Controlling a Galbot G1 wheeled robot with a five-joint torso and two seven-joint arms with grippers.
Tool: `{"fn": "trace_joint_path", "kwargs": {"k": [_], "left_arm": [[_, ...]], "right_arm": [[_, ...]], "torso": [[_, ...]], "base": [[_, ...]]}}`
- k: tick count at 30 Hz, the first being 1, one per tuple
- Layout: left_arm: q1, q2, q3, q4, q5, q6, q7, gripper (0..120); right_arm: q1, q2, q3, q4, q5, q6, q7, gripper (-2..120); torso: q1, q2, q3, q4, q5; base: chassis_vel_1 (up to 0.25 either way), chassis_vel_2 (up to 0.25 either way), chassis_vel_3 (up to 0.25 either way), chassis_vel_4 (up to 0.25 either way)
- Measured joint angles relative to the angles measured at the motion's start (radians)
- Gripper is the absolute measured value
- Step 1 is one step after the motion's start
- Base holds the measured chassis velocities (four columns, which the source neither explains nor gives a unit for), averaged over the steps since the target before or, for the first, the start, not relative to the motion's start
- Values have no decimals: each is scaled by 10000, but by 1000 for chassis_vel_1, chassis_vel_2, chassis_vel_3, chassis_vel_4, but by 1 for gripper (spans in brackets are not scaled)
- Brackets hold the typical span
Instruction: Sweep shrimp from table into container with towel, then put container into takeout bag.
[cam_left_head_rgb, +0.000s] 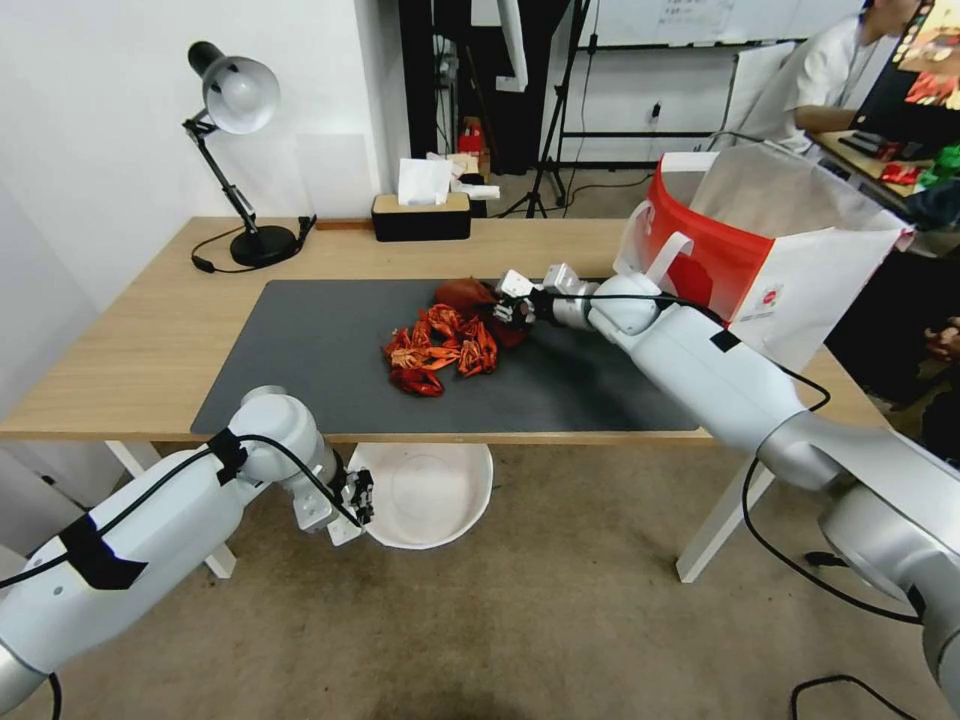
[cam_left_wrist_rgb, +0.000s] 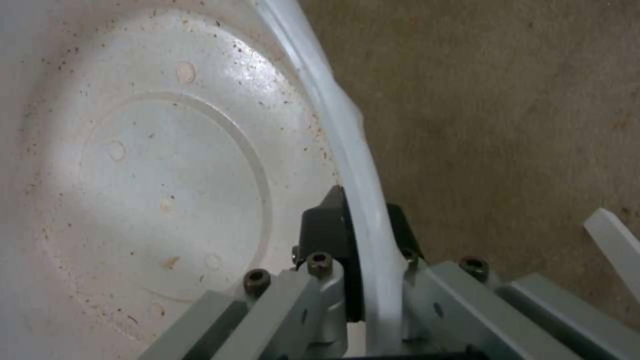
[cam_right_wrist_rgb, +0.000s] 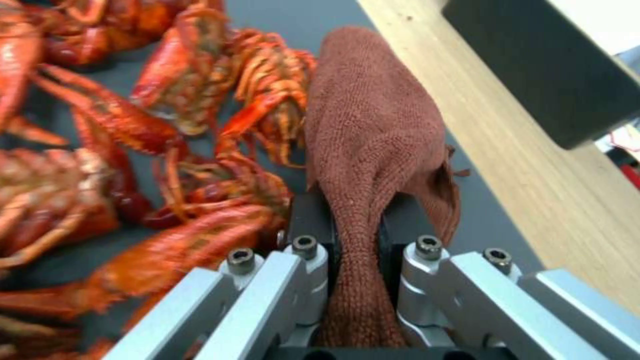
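Knitted rust-red towel (cam_right_wrist_rgb: 373, 150), pinched in the right gripper (cam_right_wrist_rgb: 357, 225), touches glossy red-orange shrimp (cam_left_head_rgb: 440, 350); left gripper (cam_left_wrist_rgb: 357, 225) clamps the round white plastic container's (cam_left_head_rgb: 440, 500) thin rim.

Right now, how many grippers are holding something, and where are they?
2. The left gripper grips the container rim below the table front edge; the right gripper pinches the towel beside the shrimp.
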Motion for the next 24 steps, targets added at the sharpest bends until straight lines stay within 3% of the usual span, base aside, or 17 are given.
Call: {"fn": "trace_joint_path", "kwargs": {"k": [9, 19, 24], "left_arm": [[-203, -247, 192, 124, -50, 20, -7, 0], [-292, -245, 202, 190, -222, 64, -7, 0], [-521, -280, 408, 340, -821, 172, 312, 0]], "right_arm": [[-191, -351, -128, 513, 37, -13, -154, 7], [-325, -653, -307, 1201, 112, -6, -384, 7], [-464, -1106, -489, 2137, 308, -36, -322, 7]], "torso": [[0, 1, 0, -1, 0], [-1, 1, -1, 1, 0], [-1, 1, 0, 0, -1]], "base": [[0, 0, 0, 0], [0, 0, 0, 0], [0, 0, 0, 0]]}}
